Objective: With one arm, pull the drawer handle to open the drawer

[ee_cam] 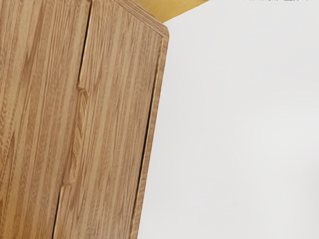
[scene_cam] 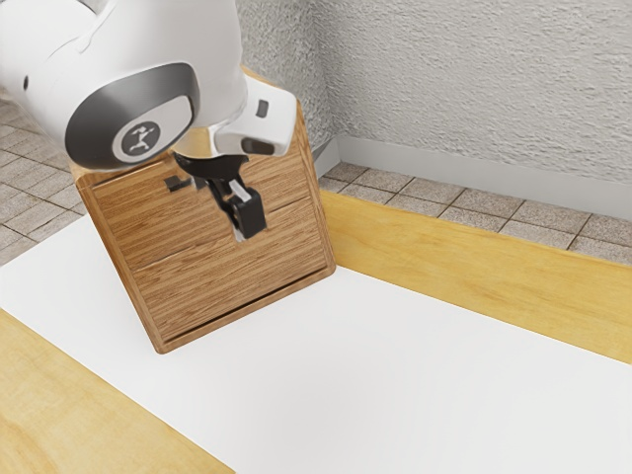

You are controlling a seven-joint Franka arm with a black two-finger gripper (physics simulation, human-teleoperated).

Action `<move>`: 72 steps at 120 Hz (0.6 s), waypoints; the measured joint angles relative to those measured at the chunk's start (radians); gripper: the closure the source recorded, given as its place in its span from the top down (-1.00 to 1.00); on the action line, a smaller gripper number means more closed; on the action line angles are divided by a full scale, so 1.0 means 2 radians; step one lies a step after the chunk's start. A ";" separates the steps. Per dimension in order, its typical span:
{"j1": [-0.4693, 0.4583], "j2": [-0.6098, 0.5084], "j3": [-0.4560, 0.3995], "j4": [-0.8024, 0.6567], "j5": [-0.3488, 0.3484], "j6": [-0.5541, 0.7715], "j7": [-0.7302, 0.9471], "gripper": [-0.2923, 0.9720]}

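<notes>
From here I cannot tell whether the jaws are apart or together. My gripper (scene_cam: 244,215) hangs right in front of the wooden drawer cabinet (scene_cam: 197,281), about level with the seam between two drawer fronts. In the wrist view the handle (ee_cam: 76,142) is a slim wooden bar lying along that seam, and the fronts on either side look flush. The cabinet stands on a white mat (scene_cam: 375,375) on the wooden table (scene_cam: 494,272), with tiled floor (scene_cam: 474,202) behind it.
</notes>
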 joint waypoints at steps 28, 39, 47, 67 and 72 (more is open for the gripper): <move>0.017 0.024 0.010 0.024 0.011 0.017 0.030 0.54; 0.024 0.031 0.016 0.024 0.012 0.021 0.039 0.54; 0.030 0.036 0.017 0.024 0.013 0.024 0.045 0.54; 0.033 0.048 0.018 0.025 0.013 0.032 0.056 0.54; 0.033 0.051 0.018 0.026 0.015 0.037 0.059 0.54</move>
